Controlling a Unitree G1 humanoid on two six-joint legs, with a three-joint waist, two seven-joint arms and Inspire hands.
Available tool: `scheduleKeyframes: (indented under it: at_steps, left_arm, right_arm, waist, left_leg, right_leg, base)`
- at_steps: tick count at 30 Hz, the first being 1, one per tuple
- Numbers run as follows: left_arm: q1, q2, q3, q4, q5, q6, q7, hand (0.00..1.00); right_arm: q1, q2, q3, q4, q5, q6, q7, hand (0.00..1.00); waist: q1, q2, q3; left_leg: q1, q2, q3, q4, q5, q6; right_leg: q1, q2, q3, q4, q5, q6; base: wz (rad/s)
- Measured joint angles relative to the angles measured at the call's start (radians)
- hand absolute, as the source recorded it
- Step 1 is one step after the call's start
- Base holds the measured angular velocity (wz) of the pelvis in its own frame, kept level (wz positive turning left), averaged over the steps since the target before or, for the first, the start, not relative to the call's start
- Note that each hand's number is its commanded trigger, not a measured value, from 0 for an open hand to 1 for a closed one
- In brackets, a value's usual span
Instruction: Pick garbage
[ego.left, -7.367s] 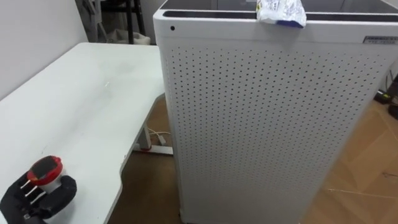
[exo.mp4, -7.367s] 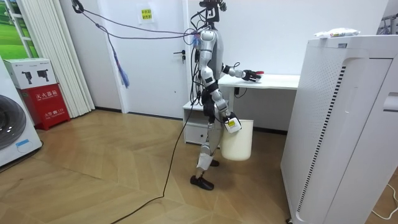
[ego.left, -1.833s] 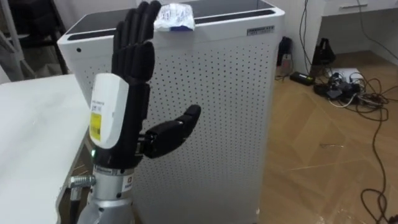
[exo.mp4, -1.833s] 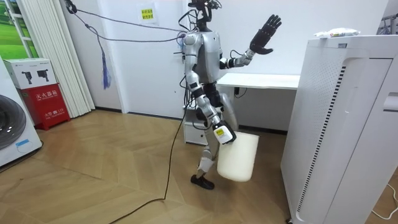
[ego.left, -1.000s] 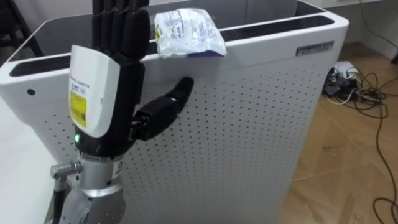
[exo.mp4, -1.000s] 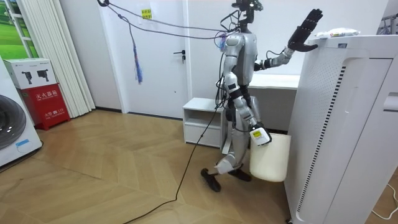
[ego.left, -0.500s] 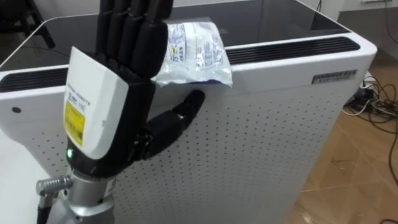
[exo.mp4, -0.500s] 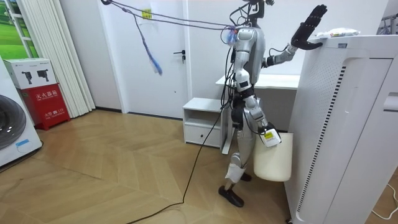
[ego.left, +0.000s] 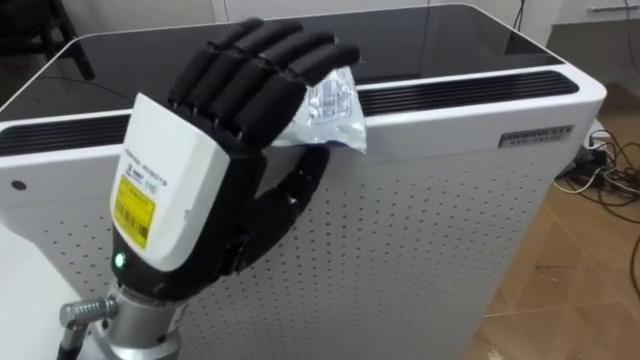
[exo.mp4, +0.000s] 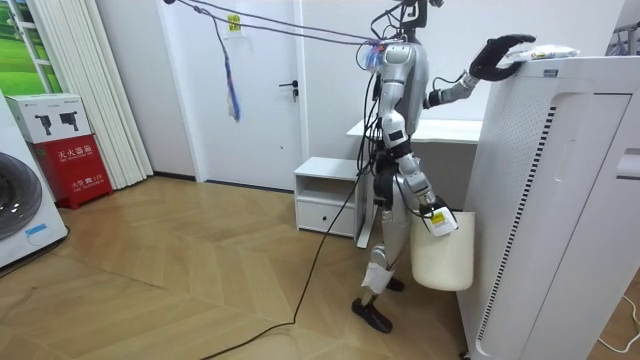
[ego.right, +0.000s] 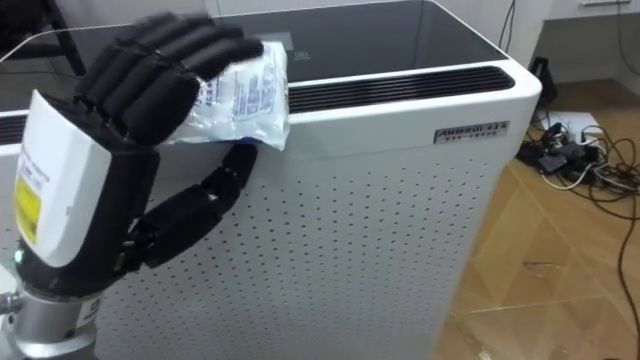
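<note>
Lying along the cabinet's (ego.left: 450, 200) front edge, the packet (ego.left: 338, 110) is sitting under the left hand's (ego.left: 190, 190) curled fingers (ego.left: 265, 70), thumb (ego.left: 290, 195) below it.

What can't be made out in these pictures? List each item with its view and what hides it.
- Left part of the packet: both eye views, covered by the curled fingers of the left hand.
- Hold of the right hand on the white bin: room view, too small.
- Base of the cabinet: eye views, cut off by the lower edge.
</note>
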Motion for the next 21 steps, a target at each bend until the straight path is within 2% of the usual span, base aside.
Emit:
scheduleKeyframes:
  at_steps: [2, 10, 17, 21]
  left_arm:
    - [0.008, 0.004, -0.002, 0.0, 0.0, 0.009, -0.001, 1.0]
    - [0.016, 0.004, -0.002, -0.006, -0.001, 0.028, 0.006, 1.0]
    - [0.016, 0.006, -0.005, 0.008, -0.008, 0.037, 0.023, 1.0]
    - [0.017, 0.006, -0.014, 0.014, -0.014, 0.043, 0.048, 1.0]
  right_arm:
    - [-0.001, 0.0, 0.0, 0.0, -0.015, 0.0, 0.001, 1.0]
    - [-0.001, -0.012, 0.0, -0.012, -0.037, 0.0, 0.01, 1.0]
    - [-0.001, -0.023, 0.001, -0.074, -0.04, 0.001, 0.01, 1.0]
    - [-0.001, -0.029, 0.001, -0.099, -0.04, 0.016, 0.004, 1.0]
  waist:
    - [-0.015, 0.0, -0.0017]
    - [-0.018, 0.0, -0.0078]
    - [-0.025, -0.003, -0.0036]
    - [-0.024, 0.004, 0.0012]
  left_leg:
    - [0.003, -0.002, -0.008, -0.007, 0.003, 0.0]
    - [0.031, -0.001, -0.009, -0.035, 0.01, -0.005]
    - [0.039, 0.001, -0.008, -0.047, 0.016, -0.008]
    - [0.039, 0.003, -0.009, -0.051, 0.017, -0.01]
  right_leg:
    - [0.004, 0.0, -0.003, -0.003, 0.0, 0.0]
    - [0.027, 0.004, -0.003, -0.019, 0.0, 0.0]
    - [0.037, 0.007, -0.003, -0.028, 0.003, -0.003]
    - [0.041, 0.011, -0.003, -0.036, 0.007, -0.005]
  base:
    - [0.09]
    - [0.0]
    - [0.0]
    - [0.0]
